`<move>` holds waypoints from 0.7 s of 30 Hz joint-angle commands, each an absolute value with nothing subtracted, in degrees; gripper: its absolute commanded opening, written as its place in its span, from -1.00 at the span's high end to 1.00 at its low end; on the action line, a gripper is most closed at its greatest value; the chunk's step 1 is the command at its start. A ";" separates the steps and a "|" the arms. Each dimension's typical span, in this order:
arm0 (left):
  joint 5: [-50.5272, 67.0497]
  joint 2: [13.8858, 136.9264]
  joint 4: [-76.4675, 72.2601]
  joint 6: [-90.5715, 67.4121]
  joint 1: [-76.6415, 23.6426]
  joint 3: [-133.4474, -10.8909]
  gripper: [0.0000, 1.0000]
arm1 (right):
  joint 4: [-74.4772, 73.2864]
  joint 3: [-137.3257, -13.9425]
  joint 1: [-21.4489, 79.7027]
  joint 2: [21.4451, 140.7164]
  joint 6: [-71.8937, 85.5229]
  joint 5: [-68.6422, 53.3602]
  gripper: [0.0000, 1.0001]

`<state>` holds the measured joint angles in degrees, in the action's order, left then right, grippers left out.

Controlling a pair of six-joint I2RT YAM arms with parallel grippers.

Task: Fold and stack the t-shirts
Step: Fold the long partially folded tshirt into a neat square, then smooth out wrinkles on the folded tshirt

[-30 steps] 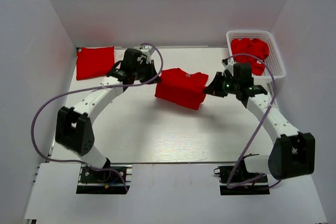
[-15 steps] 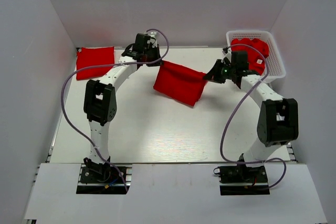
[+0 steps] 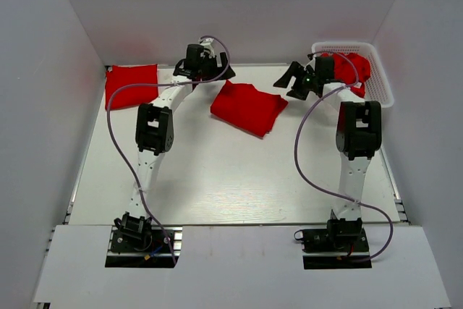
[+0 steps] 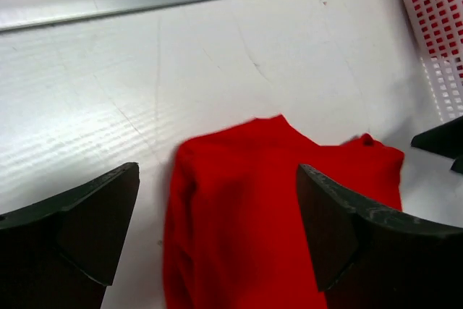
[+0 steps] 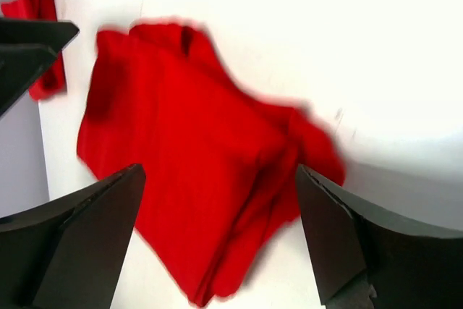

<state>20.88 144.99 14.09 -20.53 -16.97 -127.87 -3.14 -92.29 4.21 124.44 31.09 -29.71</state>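
1. At the far middle of the surface (image 3: 217,179), we see a folded red t-shirt (image 3: 248,108) lying flat btwn both hands.
2. L hand (image 3: 219,74): fingers wide apart, gripping nothing, just beside the shirt's far-left corner.
3. R hand (image 3: 288,83): fingers likewise spread and empty, near the shirt's right edge.
4. Far-left corner: we note a second folded t-shirt (image 3: 131,85), well apart from the first.
5. Far right: white mesh basket (image 3: 381,86) w/ more red t-shirts (image 3: 347,69) heaped inside.
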 commanded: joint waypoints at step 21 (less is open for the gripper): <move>28.03 138.78 22.05 -1.05 -17.40 -120.67 -0.91 | -8.69 -82.26 6.68 108.89 16.88 -27.42 -0.80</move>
<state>25.54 140.77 21.47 -2.59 -17.61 -120.97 -5.93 -80.88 5.74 108.40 20.71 -28.38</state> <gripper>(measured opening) 0.967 0.899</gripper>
